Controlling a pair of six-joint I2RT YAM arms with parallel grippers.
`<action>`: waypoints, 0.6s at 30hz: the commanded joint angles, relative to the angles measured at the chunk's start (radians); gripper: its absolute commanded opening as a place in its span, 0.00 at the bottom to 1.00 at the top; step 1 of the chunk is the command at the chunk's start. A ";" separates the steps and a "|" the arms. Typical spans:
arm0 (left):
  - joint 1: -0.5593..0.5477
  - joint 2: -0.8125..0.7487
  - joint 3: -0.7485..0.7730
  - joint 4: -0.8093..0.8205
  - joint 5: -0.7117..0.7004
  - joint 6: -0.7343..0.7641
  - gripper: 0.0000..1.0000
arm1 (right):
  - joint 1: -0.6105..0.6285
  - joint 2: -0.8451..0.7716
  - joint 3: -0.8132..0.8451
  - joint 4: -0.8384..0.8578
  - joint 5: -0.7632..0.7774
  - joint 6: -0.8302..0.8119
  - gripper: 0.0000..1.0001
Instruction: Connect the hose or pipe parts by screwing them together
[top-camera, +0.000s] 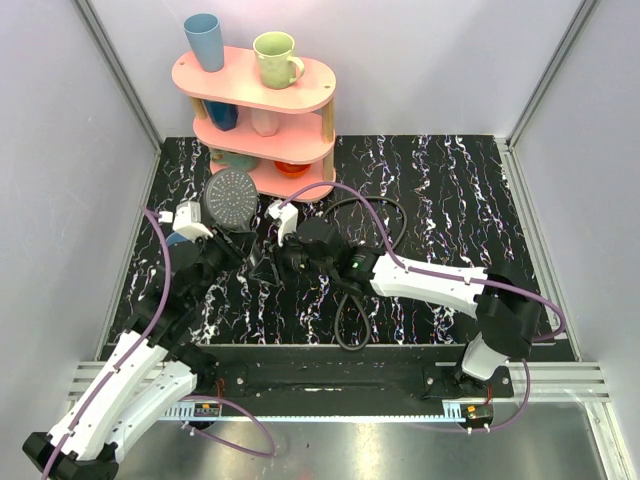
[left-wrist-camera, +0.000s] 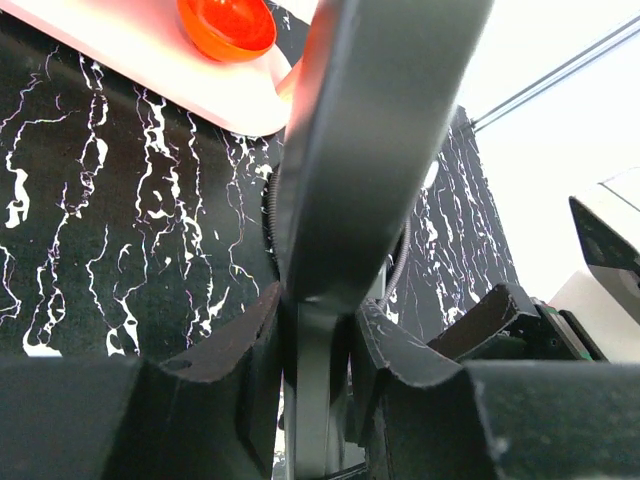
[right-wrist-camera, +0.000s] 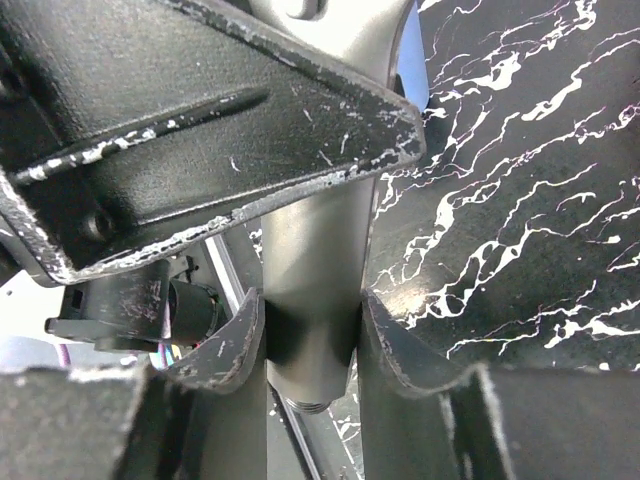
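The shower head (top-camera: 231, 198) is held up over the black marbled table, its round grey perforated face toward the top camera. My left gripper (left-wrist-camera: 315, 340) is shut on its dark handle just below the head (left-wrist-camera: 370, 150). Further down the same handle (right-wrist-camera: 312, 250), my right gripper (right-wrist-camera: 310, 335) has both fingers pressed against it. The threaded end (right-wrist-camera: 305, 405) pokes out bare below those fingers. The thin black hose (top-camera: 341, 320) lies in loose loops on the table under the right arm, and neither gripper holds it. A stretch of hose (left-wrist-camera: 402, 262) shows behind the head.
A pink three-tier shelf (top-camera: 300, 95) with cups stands at the back left, close behind the shower head. An orange bowl (left-wrist-camera: 225, 25) sits on its lowest tier. Purple cables (top-camera: 440, 268) run along both arms. Enclosure walls close in the left, right and back sides.
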 joint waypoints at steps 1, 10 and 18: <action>-0.005 -0.027 0.035 0.046 0.053 -0.005 0.00 | -0.010 -0.031 0.038 0.005 0.115 -0.158 0.03; -0.004 -0.032 0.023 0.042 0.134 0.018 0.33 | -0.012 -0.088 0.019 0.009 0.084 -0.294 0.00; -0.005 -0.035 -0.001 0.038 0.140 0.004 0.46 | -0.012 -0.097 0.021 0.002 0.084 -0.310 0.00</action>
